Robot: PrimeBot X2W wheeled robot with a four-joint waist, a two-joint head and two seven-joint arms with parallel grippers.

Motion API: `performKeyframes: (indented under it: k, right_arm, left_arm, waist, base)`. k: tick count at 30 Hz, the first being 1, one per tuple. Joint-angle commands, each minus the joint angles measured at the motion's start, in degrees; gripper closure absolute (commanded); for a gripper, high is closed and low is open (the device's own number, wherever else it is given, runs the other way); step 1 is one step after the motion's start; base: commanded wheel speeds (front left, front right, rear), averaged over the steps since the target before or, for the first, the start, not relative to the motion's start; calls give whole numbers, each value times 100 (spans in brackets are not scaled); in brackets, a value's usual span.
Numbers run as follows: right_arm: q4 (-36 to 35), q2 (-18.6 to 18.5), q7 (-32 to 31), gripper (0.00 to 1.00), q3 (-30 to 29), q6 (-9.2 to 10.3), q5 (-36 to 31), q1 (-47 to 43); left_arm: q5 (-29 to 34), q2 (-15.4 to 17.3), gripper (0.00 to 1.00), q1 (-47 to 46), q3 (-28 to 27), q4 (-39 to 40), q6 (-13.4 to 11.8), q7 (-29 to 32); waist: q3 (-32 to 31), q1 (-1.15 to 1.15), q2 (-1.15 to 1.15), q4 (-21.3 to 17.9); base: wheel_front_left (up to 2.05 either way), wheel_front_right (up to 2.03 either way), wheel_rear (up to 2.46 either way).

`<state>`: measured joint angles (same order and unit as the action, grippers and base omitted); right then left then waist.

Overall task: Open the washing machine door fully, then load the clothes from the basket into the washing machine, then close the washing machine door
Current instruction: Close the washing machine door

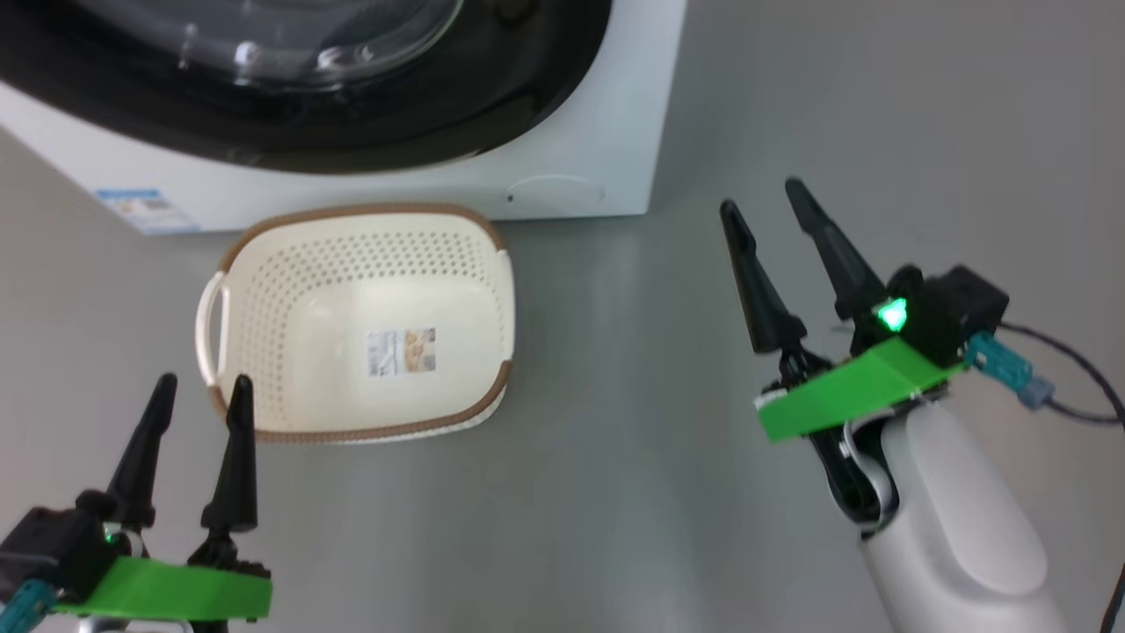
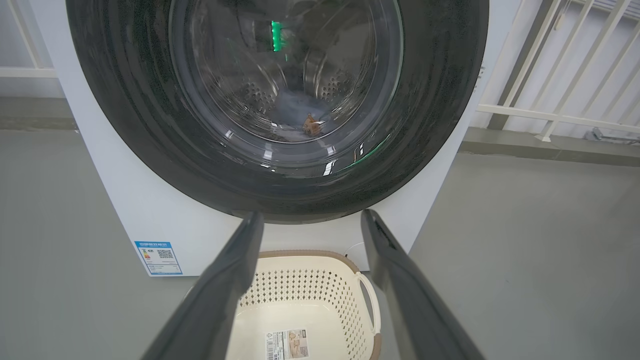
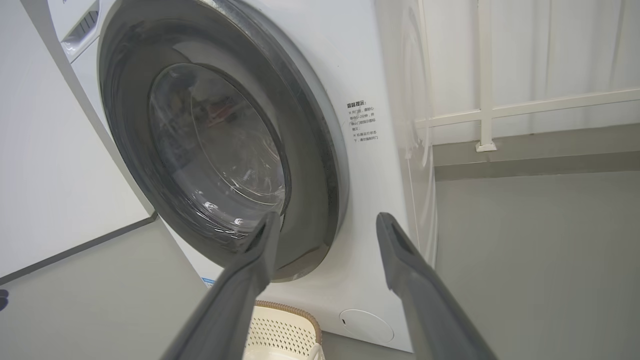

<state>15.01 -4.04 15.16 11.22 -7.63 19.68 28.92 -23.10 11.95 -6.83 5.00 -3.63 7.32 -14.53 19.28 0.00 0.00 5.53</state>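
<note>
**A:** Which way is the washing machine door [image 2: 280, 95] lying from the pincers?

**B:** It's sitting in the upper left of the head view and looking shut flat against the washing machine [image 1: 606, 114]. The right gripper [image 1: 762, 197] is hanging at the right centre with its fingers spread wide and carrying nothing. Its tips are aiming up the frame, level with the machine's right-hand corner. I'm judging it the nearer arm if a last push on the door is wanted.

**A:** And the other one?

**B:** The left gripper [image 1: 204, 387] is waiting at the lower left, also spread and empty, near the basket's lower-left corner. Its wrist view is framing the door above its fingers.

**A:** Where's the laundry lying?

**B:** The clothes [image 2: 292, 107] are showing through the glass as a light-blue heap with an orange patch, low in the perforated steel drum [image 2: 255, 92]. The basket [image 1: 281, 299] is sitting on the grey floor [image 1: 615, 440] just in front of the machine. Its long axis is running left to right, and it's holding nothing but a label sticker [image 1: 402, 351].

**A:** How are the surfaces looking?

**B:** The door's rim is gleaming glossy black, and its clear bowl is bulging and throwing reflections. The basket is looking like stiff cream plastic, pierced around the sides, with a brown woven-look edge.

**A:** What's remaining?

**B:** I'm guessing very little. Whether the latch is catching, I can't tell.
</note>
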Motion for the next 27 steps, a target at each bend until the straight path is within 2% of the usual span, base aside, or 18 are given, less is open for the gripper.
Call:
performKeyframes:
  k: [1, 11, 27]
  right_arm:
    - [-189, 116, -16, 0, 100, 14, -23, -148]
    - [-549, 116, -16, 0, -189, 14, -81, -995]
    - [-671, 116, -16, 0, -607, 14, -554, -1987]
  left_arm:
    - [67, 162, 0, 45, -247, 147, 17, -47]
    - [244, 80, 0, 484, -517, 150, 17, -47]
    - [774, -376, 0, 1036, -1149, 174, 17, -47]
  waist:
    - [-281, 0, 0, -283]
    - [-720, 0, 0, -601]
    - [-1336, 0, 0, -760]
  base:
    - [0, 0, 0]
    - [0, 0, 0]
    - [0, 0, 0]
